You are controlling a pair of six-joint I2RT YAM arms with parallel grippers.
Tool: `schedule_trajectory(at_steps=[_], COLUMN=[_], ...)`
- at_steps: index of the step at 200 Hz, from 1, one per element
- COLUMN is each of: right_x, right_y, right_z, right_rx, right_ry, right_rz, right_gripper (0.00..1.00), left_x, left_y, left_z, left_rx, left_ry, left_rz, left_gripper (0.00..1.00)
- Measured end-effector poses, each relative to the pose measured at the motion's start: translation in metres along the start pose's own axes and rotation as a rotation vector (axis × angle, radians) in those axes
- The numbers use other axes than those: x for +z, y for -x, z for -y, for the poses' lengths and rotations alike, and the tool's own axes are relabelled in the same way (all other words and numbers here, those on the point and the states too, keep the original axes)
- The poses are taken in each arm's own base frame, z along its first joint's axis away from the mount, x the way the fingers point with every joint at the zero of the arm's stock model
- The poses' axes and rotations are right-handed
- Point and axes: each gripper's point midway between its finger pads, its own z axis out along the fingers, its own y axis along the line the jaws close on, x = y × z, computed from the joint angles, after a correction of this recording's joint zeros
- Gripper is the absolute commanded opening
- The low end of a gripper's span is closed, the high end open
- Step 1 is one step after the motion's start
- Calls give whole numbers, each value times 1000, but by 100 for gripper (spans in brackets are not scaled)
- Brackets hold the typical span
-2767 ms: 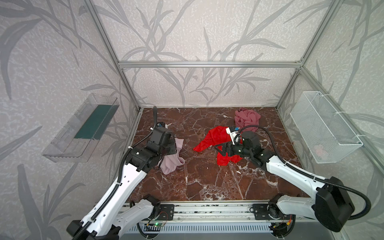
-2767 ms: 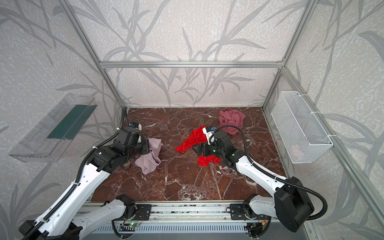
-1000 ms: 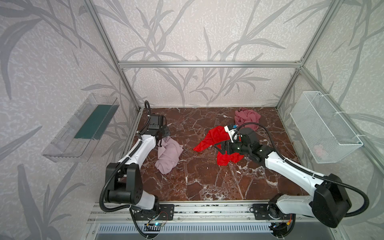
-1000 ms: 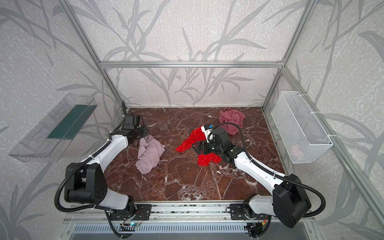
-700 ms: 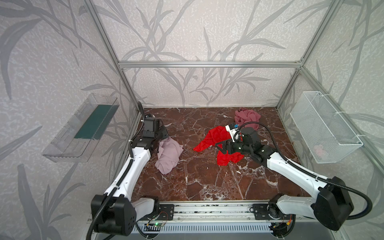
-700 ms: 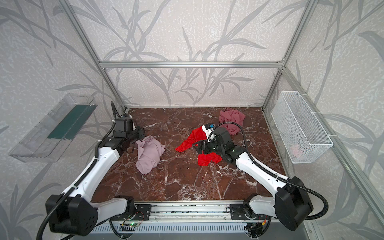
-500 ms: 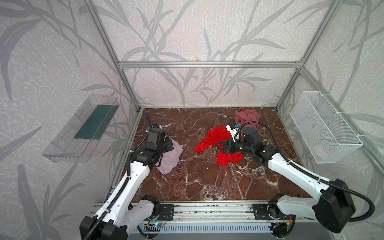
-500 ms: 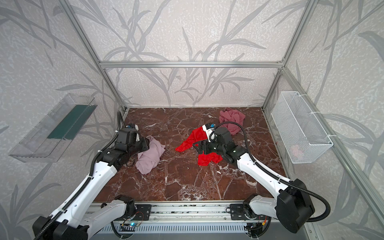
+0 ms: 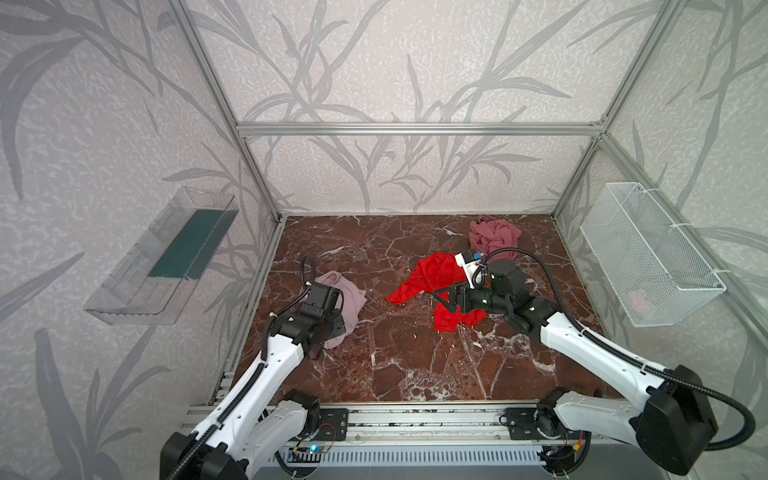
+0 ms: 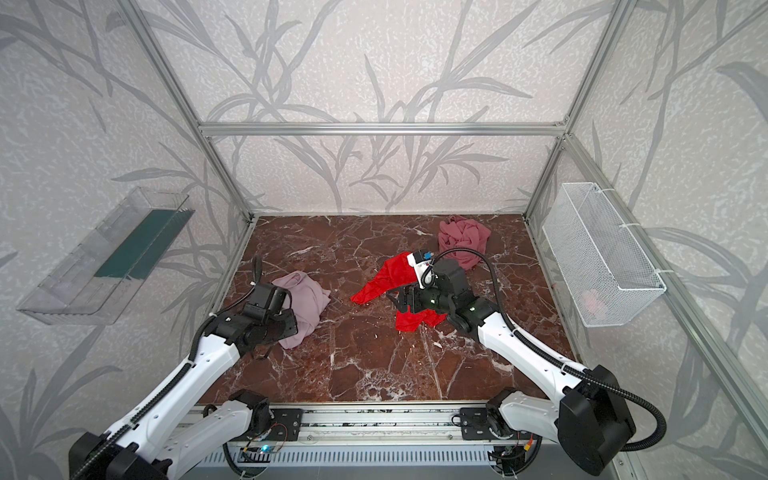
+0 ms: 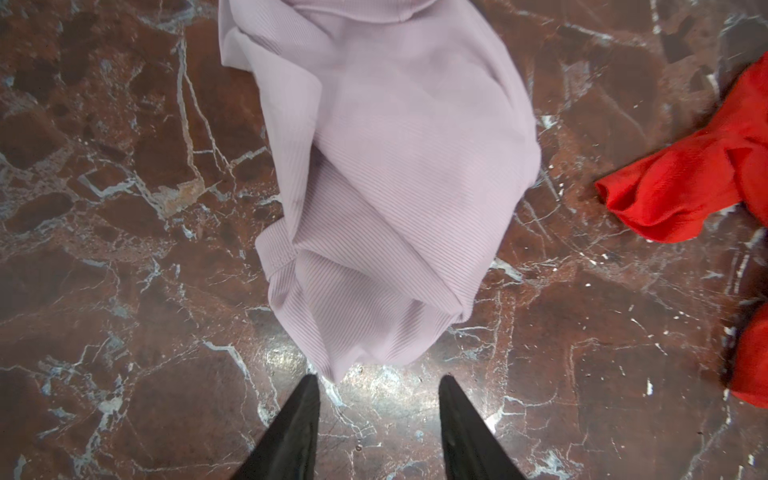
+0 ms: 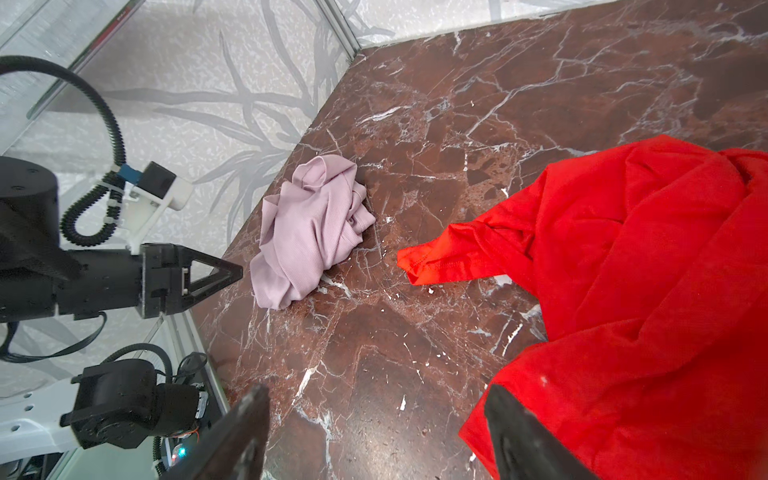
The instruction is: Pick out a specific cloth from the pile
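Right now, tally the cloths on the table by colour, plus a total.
lilac cloth: 1
red cloth: 1
rose cloth: 1
Total: 3

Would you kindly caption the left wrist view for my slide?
Open left tool just short of the pale lilac cloth on marble tabletop; red cloth nearby.
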Motion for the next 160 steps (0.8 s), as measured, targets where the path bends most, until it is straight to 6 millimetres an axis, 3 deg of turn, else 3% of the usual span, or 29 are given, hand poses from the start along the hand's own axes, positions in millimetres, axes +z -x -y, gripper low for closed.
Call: schedule_trajectory(at_steps=[82,114,160], right_x=[16,20,19], right_y=[-4,-5,-2], right_z=[7,7,6], right_rx=[32,45,53], right_ry=[18,30,30], right_rz=[-33,-41,-30], right_gripper=[81,80,81], left_x=[37,43,53], left_y=[-33,-31,-25], left_z=[-22,-22,-24], left_rx=[-31,-35,-48], left_ry=[90,91,100], left_rz=[-70,-50,-23], left_gripper=[39,28,0])
